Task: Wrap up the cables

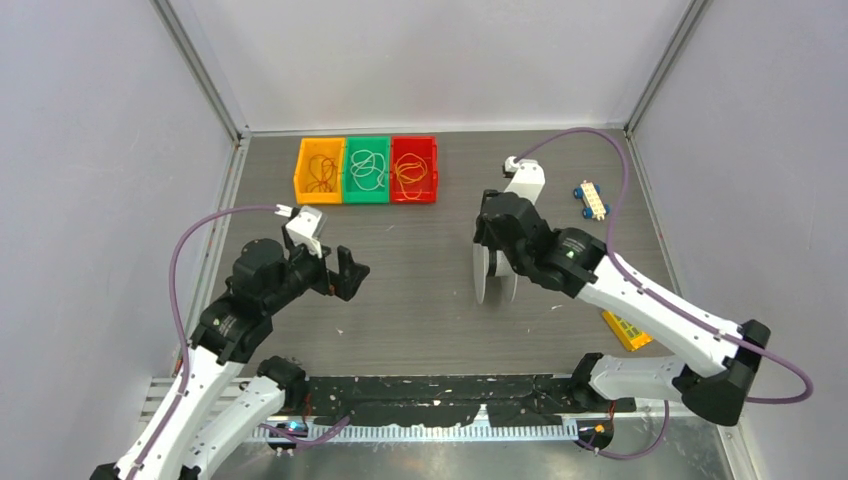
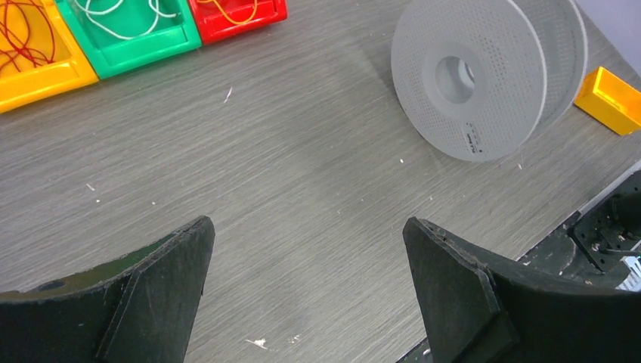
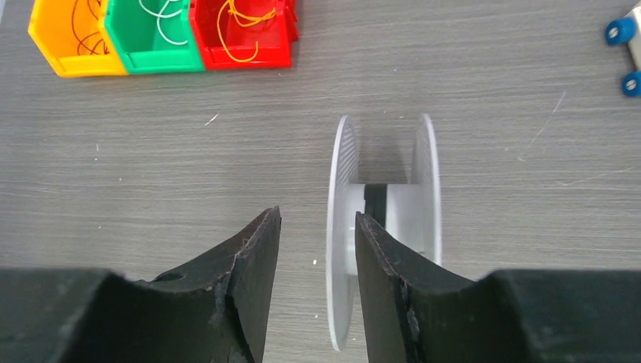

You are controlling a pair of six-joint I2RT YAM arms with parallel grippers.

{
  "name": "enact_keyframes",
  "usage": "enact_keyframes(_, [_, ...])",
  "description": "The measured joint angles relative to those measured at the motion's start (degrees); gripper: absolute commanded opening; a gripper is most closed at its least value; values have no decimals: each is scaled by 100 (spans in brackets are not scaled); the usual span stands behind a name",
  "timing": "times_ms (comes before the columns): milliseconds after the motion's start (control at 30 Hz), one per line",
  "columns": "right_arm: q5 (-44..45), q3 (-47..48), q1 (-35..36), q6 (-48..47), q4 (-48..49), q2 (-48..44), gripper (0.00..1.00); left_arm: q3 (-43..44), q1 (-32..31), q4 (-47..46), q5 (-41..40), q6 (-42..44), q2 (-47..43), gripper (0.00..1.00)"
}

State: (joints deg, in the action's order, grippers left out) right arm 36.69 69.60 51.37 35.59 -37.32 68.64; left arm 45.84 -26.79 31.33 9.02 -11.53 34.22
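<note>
**Wire waits in its bin as the right claw hovers above a spool.** The yellow-orange wire [image 3: 243, 17], thin as string, lies in loose, uneven loops inside the red bin [image 3: 242, 62]. That bin is the rightmost of three standing side by side on the grey table [image 3: 151, 174]. We see the wire well ahead of the right claw [image 3: 316, 219] and off to its left. It is also well ahead of the left claw [image 2: 308, 225], and neither claw touches it. A white wire [image 3: 170, 15] curls in the green bin [image 3: 155, 64] next door, and a dark-red wire [image 3: 91, 34] in the orange bin [image 3: 83, 68] beyond.

The right arm [image 1: 650, 305] reaches forward and inward across the table. Its claw points at a pale grey spool [image 3: 427, 189] standing upright on its two rims. The jaws stand partly apart, gripping nothing, and hover above the spool. We see one finger [image 3: 249, 265] to the left of the spool, with bare table showing between them. The other [image 3: 385, 272] hides part of the hub and right flange from view.

The left arm [image 1: 215, 330] is bent sharply and sits nearer its base. Its claw is spread wide over bare table and holds nothing. The spool stands ahead of this claw and to its right, well apart.
</note>
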Motion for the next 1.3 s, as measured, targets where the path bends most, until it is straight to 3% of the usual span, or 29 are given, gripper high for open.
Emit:
enact_keyframes(200, [101,-407,0,-236,-221,-855,47,964,-50,599,-284,33,1145,90])
enact_keyframes(400, [214,-1069,0,-278,-557,-1626,46,1884,-90,531,-551,-22,2417,82])
enact_keyframes(633, [120,-1755,-2,-341,-367,-1646,42,2424,-101,-254,-1119,-774,3901,72])
enact_keyframes(867, [33,-2229,-20,-498,-13,-1668,42,3276,-101,-885,-1272,-1331,5604,55])
enact_keyframes(1300, [-227,-2374,-24,-855,439,-1740,43,4188,-83,-1381,-1904,-2774,7659,49])
